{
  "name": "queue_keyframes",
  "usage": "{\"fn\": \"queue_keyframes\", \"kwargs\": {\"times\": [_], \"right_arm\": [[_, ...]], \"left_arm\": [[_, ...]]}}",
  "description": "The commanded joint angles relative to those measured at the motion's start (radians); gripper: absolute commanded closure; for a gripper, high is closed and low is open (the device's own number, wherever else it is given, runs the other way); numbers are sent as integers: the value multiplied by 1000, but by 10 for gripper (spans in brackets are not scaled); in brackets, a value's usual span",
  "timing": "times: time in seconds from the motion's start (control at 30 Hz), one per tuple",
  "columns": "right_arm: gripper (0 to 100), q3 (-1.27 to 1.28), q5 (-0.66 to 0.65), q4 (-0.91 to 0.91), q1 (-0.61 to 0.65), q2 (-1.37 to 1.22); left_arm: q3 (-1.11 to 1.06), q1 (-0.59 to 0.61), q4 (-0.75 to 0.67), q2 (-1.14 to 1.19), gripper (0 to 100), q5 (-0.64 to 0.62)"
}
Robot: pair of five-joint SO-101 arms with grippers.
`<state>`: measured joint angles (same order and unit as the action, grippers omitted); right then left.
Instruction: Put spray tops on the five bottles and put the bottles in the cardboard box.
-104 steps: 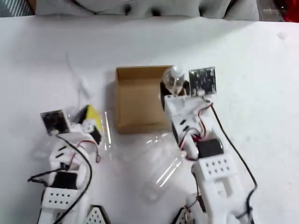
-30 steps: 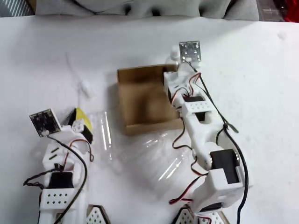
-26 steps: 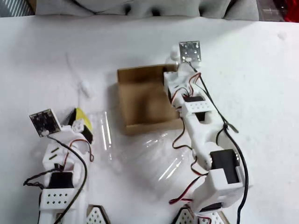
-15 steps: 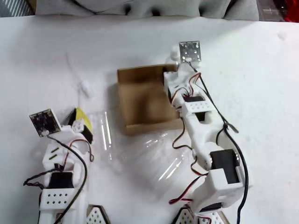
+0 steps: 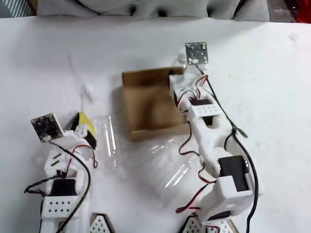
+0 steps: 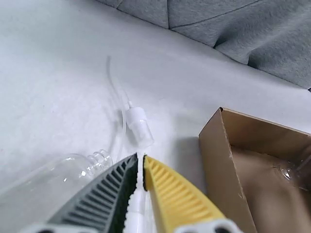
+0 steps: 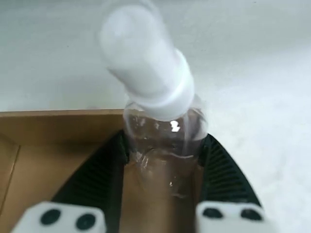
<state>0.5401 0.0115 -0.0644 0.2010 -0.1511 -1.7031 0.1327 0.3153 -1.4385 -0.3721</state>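
The cardboard box (image 5: 146,104) sits mid-table. My right gripper (image 5: 177,80) (image 7: 164,143) hangs over the box's far right corner, shut on a clear bottle (image 7: 160,165) that wears a white spray top (image 7: 146,63) (image 5: 180,59). At the near left, my left gripper (image 5: 83,125) (image 6: 140,158) is shut on a white spray top (image 6: 136,204). Just left of its tips lies an uncapped clear bottle (image 6: 58,177). A loose spray top (image 6: 138,128) (image 5: 89,91) with its thin tube lies on the table left of the box. No other bottle shows inside the box.
Clear bottles lie on the white table in front of the box, one near the left gripper (image 5: 106,136) and one between the arms (image 5: 167,167). Grey cushions (image 5: 146,7) line the far edge. Open tabletop spreads to the far left and right.
Since 3.5 s ago the right arm has stretched farther out, carrying its bottle to the box's far right corner; the box turned slightly. The left gripper drew back leftward. Over the last second, almost nothing moved.
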Motion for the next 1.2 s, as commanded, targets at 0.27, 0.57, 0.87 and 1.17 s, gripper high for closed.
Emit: {"fn": "queue_keyframes", "kwargs": {"times": [0.27, 0.57, 0.87, 1.17], "right_arm": [[856, -17, -12, -70, 12, 5], [668, -12, -77, -70, 21, -2], [665, -14, -75, -70, 21, 7], [663, -12, -83, -237, 19, 154]], "left_arm": [[5, 10, -28, -10, 976, 14], [5, 35, -41, -10, 976, 14], [5, 35, -41, -10, 976, 95], [5, 33, -37, -8, 976, 103]]}}
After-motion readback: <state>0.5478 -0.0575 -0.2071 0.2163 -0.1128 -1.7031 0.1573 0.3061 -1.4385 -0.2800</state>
